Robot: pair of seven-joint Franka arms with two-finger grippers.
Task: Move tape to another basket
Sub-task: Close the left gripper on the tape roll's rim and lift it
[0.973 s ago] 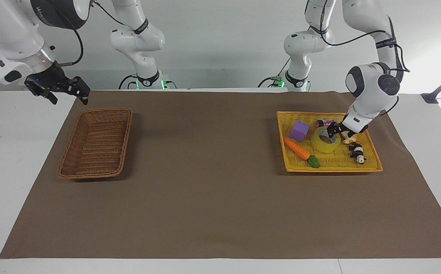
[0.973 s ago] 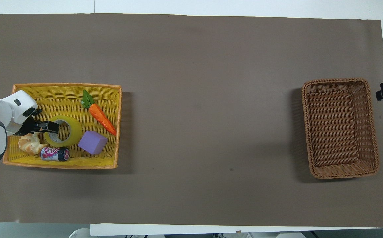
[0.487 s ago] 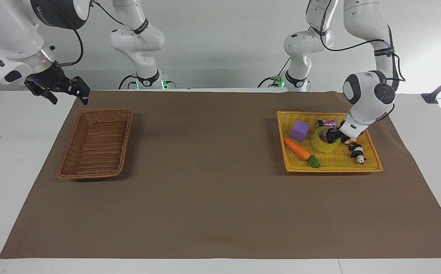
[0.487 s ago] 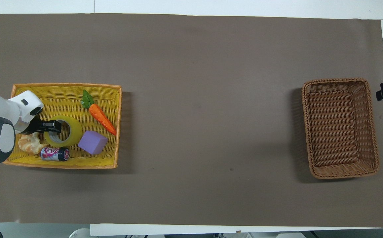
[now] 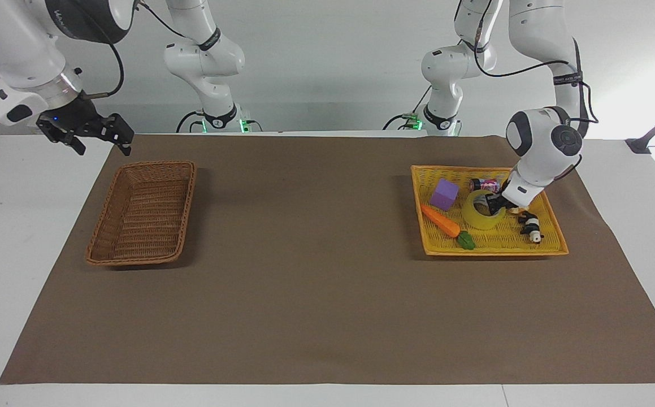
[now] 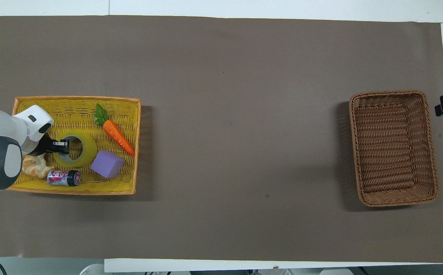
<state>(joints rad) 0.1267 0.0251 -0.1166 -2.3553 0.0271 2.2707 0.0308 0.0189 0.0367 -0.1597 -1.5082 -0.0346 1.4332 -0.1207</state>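
You're at the pick-up stage, nothing moved yet. The tape sits in the yellow tray toward the left arm's end of the worktop, among a carrot, a purple block, a can and a pastry. Left gripper is down in the tray w/ its fingers pressed together on the tape's wall at the side toward the pastry, one finger inside the core hole, one outside. In the facing view the roll looks tipped up a bit on that side, but I can't tell if it's off the tray floor.

Still to do: lift, carry along the worktop, drop in the brown basket at the right arm's end. Basket holds nothing so far. Right gripper waits up in the air by the basket's corner, fingers spread, holding nothing.

Hard to make out: the left wrist covers part of the pastry and the tray's end wall from overhead, and the pinch point itself is mostly hidden by the gripper body. A small black-and-white thing in the tray shows only in the facing view; can't say what it is. Overhead, only the tip of the right gripper shows at the edge.
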